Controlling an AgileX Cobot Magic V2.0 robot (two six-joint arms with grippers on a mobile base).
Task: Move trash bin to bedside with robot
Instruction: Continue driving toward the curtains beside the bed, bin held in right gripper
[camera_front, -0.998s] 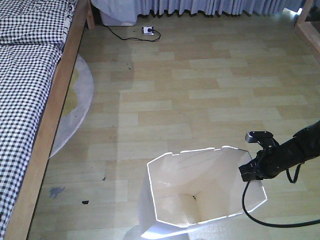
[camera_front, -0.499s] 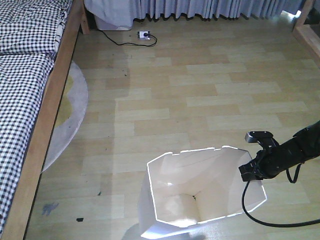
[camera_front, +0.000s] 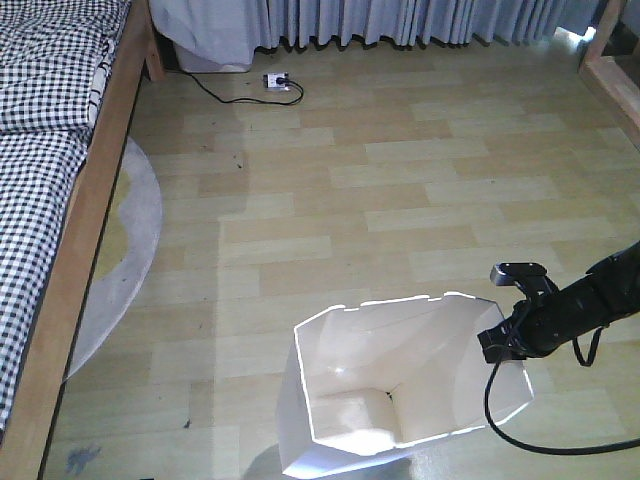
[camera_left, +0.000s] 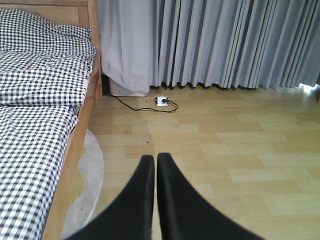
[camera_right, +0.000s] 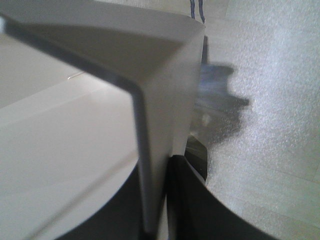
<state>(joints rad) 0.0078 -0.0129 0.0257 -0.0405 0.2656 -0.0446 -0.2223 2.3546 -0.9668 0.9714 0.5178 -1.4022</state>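
— Where's the white faceted plastic trash bin (camera_front: 370, 345)?
— Held up off the floor (camera_front: 400, 200), well apart from the wooden-framed checked bed (camera_front: 70, 260). My right hand (camera_front: 497, 343) is clamped on its rim; my left hand (camera_left: 155, 167) is pinched closed, empty.

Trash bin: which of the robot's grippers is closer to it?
The right. The right gripper is clamped on the trash bin's rim wall. The left gripper is shut on nothing, pointing alongside the bed, with no bin in its view.
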